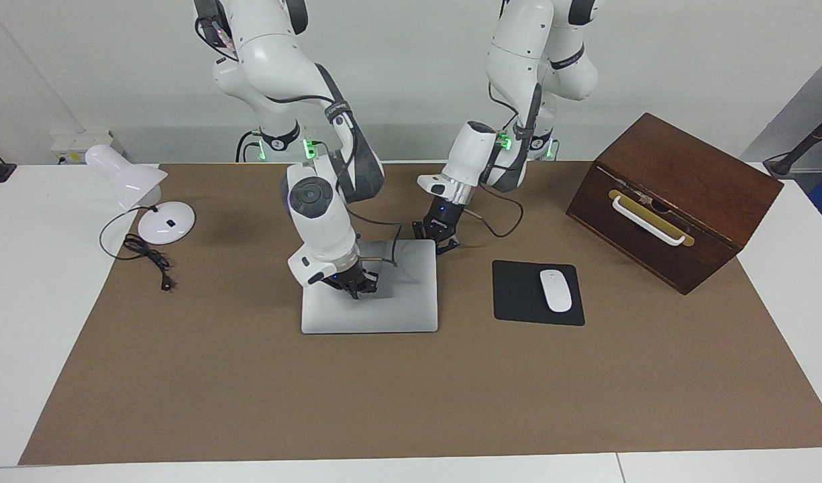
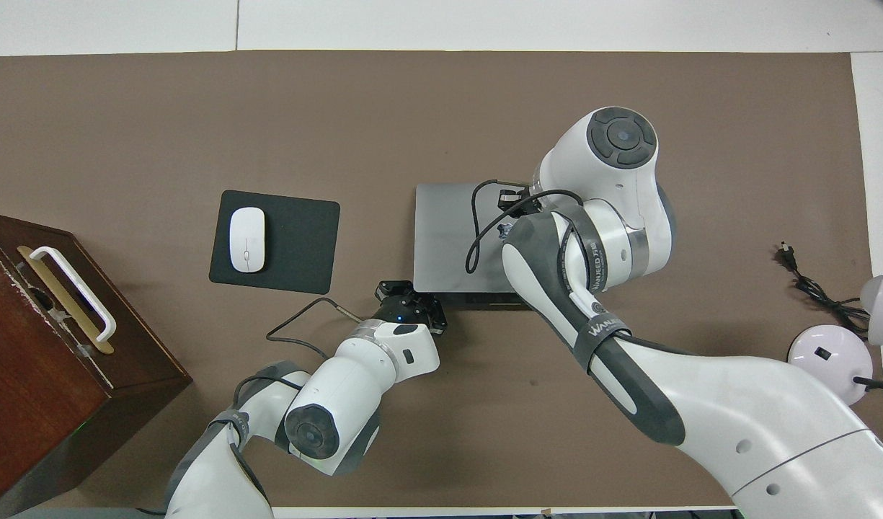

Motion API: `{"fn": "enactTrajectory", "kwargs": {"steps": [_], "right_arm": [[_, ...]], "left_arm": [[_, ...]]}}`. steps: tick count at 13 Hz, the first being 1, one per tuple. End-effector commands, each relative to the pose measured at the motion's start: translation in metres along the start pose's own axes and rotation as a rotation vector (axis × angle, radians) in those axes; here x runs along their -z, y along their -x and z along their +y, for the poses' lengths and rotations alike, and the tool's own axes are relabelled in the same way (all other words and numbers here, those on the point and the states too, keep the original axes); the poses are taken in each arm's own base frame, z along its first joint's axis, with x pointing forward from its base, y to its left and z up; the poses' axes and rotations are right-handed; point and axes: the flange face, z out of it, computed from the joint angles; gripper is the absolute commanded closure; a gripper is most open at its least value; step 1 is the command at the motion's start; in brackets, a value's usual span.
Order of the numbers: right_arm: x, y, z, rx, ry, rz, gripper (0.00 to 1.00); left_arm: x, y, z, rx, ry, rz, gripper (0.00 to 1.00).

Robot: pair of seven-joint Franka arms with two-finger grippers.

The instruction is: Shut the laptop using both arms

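The silver-grey laptop (image 1: 397, 308) lies flat on the brown mat with its lid down; it also shows in the overhead view (image 2: 445, 245). My right gripper (image 1: 353, 283) rests on or just over the middle of the lid, and the right arm hides most of it from above. My left gripper (image 1: 441, 243) is low at the laptop's corner nearest the robots, toward the left arm's end. In the overhead view, the left gripper (image 2: 410, 295) sits at that same corner.
A black mouse pad (image 1: 518, 298) with a white mouse (image 1: 555, 290) lies beside the laptop toward the left arm's end. A wooden box (image 1: 679, 188) with a white handle stands past it. A white desk lamp (image 1: 132, 181) and its cord (image 1: 145, 258) are at the right arm's end.
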Motion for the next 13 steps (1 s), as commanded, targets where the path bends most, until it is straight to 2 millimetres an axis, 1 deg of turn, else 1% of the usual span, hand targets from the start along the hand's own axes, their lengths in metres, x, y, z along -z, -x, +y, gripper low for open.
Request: {"fn": "enactTrajectory", "kwargs": {"steps": [1, 3, 4, 5, 7, 9, 10, 11, 13], "right_arm": [[-0.014, 0.006, -0.002, 0.016, -0.023, 0.006, 1.0], [-0.014, 0.006, -0.002, 0.018, -0.02, 0.001, 1.0], [-0.007, 0.006, -0.002, 0.019, -0.02, -0.003, 1.0], [0.005, 0.004, -0.002, 0.019, -0.014, -0.022, 1.0], [0.044, -0.002, -0.007, 0.023, -0.001, -0.063, 1.0], [0.086, -0.004, -0.007, 0.022, -0.007, -0.063, 1.0], [0.104, -0.006, -0.003, 0.019, -0.007, -0.057, 1.0], [0.123, -0.01, 0.004, 0.012, -0.01, -0.046, 1.0], [0.154, -0.012, 0.011, 0.012, -0.019, -0.01, 1.0]], "left_arm": [[-0.016, 0.015, -0.013, -0.002, -0.024, -0.03, 1.0], [-0.016, 0.015, -0.013, -0.002, -0.024, -0.03, 1.0], [-0.016, 0.015, -0.013, -0.002, -0.024, -0.03, 1.0], [-0.016, 0.015, -0.013, -0.002, -0.023, -0.032, 1.0], [-0.016, 0.016, -0.013, -0.002, -0.023, -0.034, 1.0], [-0.016, 0.015, -0.013, -0.001, -0.023, -0.035, 1.0], [-0.016, 0.015, -0.013, 0.002, -0.024, -0.035, 1.0], [-0.016, 0.015, -0.02, 0.013, -0.032, -0.035, 1.0], [-0.016, 0.015, -0.02, 0.02, -0.031, -0.036, 1.0]]}}
